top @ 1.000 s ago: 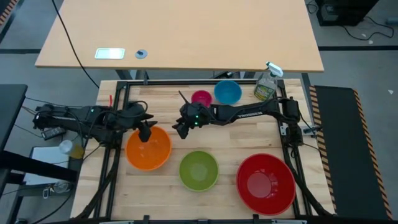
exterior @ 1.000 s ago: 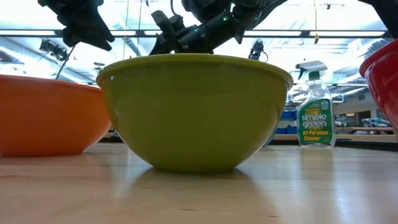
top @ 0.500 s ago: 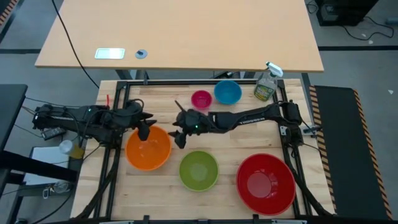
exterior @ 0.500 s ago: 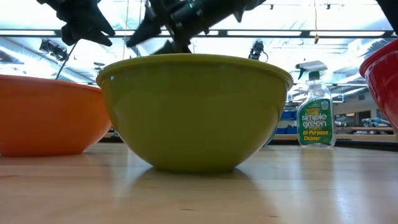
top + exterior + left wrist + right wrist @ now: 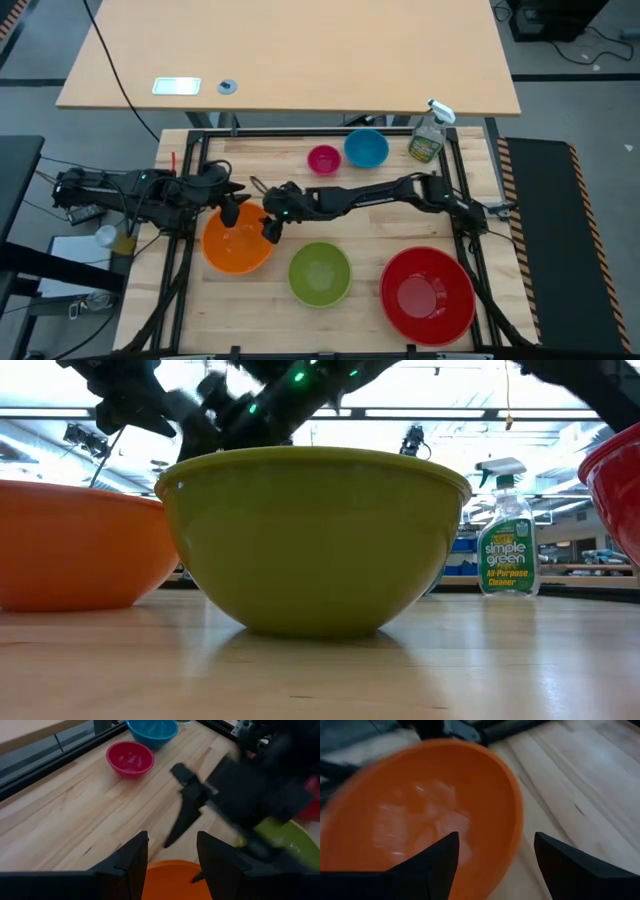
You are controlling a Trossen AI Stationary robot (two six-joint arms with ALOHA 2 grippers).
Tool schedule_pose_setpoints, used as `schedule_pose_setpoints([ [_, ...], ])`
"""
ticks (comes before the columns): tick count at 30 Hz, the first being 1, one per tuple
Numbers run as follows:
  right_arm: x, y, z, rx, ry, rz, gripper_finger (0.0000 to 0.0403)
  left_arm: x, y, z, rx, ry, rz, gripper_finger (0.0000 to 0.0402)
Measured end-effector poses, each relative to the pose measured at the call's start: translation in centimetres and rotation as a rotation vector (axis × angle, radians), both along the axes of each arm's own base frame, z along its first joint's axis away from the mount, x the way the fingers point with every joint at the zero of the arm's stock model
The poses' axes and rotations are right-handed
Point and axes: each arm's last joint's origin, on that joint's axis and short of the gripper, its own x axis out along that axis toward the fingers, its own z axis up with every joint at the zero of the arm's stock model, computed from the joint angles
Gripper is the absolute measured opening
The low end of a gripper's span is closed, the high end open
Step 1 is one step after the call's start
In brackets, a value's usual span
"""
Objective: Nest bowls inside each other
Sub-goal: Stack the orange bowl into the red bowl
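The orange bowl [image 5: 238,240] stands on its base at the table's left, with the lime green bowl [image 5: 320,273] and the red bowl [image 5: 427,295] to its right along the near edge. The pink bowl [image 5: 323,158] and the blue bowl [image 5: 366,148] stand at the far side. My left gripper [image 5: 232,212] hangs open above the orange bowl's far rim [image 5: 172,870]. My right gripper [image 5: 265,215] is open above the bowl's right rim [image 5: 517,815], one finger over the inside and one over the table. In the low view both grippers [image 5: 140,405] [image 5: 215,400] are above the bowls.
A clear spray bottle [image 5: 428,135] stands at the far right corner. The black frame rails [image 5: 190,160] border the wooden table. My right arm [image 5: 380,192] stretches across the middle of the table, between the small bowls and the green bowl.
My right gripper has swung from beside the pink bowl toward the table's left and near edge, sinking a little and rolling, and now reaches the orange bowl's right rim. The bowls have kept their places.
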Motion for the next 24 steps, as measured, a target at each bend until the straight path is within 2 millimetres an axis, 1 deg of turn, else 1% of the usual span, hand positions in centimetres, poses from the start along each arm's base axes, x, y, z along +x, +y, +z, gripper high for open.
schedule_pose_setpoints([
  [4, 1.0, 0.1, -0.6, -0.032, 0.048, 0.027, 0.0263, -0.1, 0.0, -0.1, 0.002, 0.013, 0.000, 0.0172],
  [9, 0.8, -0.1, -2.2, -0.013, 0.141, -0.009, 0.0251, -0.2, 0.0, -0.3, -0.013, 0.035, 0.012, 0.0172],
  [12, 0.7, -0.2, -2.0, -0.019, 0.142, -0.016, 0.0235, -0.2, 0.0, -0.3, -0.014, 0.038, 0.013, 0.0172],
  [17, 0.7, -0.7, -2.0, -0.016, 0.150, -0.031, 0.0187, -0.2, 0.0, -0.3, -0.014, 0.038, 0.013, 0.0172],
  [24, 0.5, -1.9, -2.2, 0.002, 0.171, -0.060, 0.0094, -0.2, 0.0, -0.3, -0.014, 0.038, 0.013, 0.0172],
])
